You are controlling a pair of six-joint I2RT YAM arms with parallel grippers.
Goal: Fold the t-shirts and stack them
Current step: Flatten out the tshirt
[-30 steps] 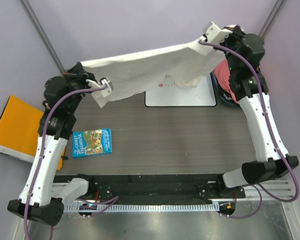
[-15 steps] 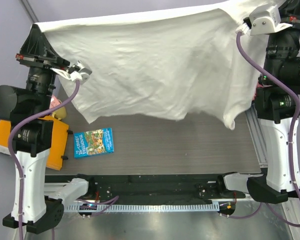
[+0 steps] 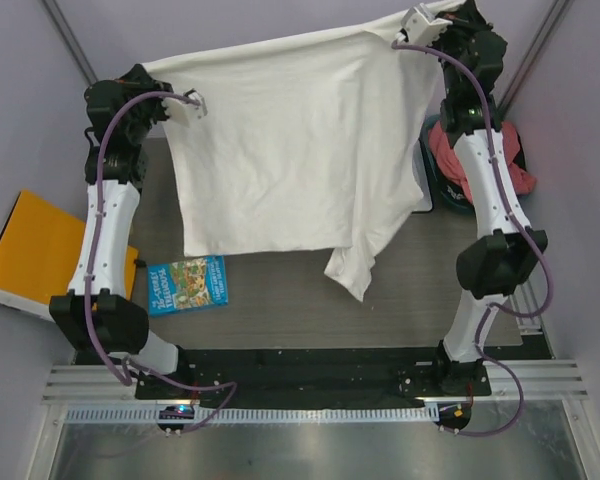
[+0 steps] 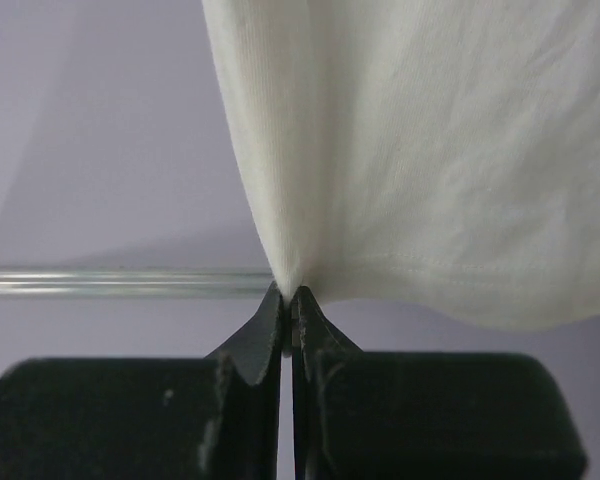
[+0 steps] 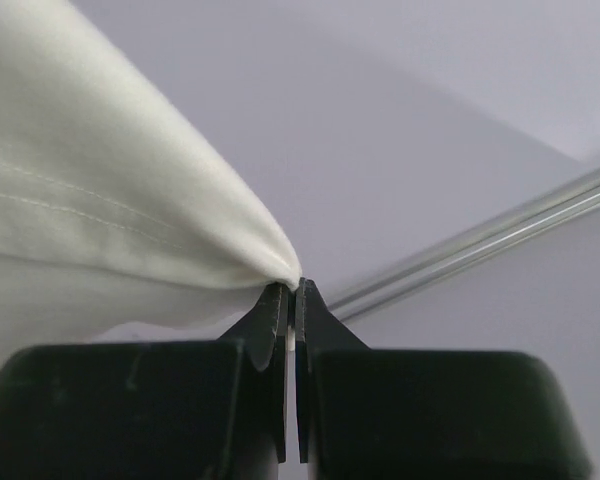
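White shirt (image 3: 280, 150) hangs wide across the top, pinched tight by the left gripper (image 4: 288, 293) and right gripper (image 5: 290, 288); no folding done yet, pink shirt (image 3: 517, 170) waits at upper right.

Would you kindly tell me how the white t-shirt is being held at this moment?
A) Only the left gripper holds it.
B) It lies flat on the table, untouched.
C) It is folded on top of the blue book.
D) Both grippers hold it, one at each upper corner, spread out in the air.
D: the left gripper and the right gripper are each shut on an edge of the white t-shirt, which hangs spread between them.
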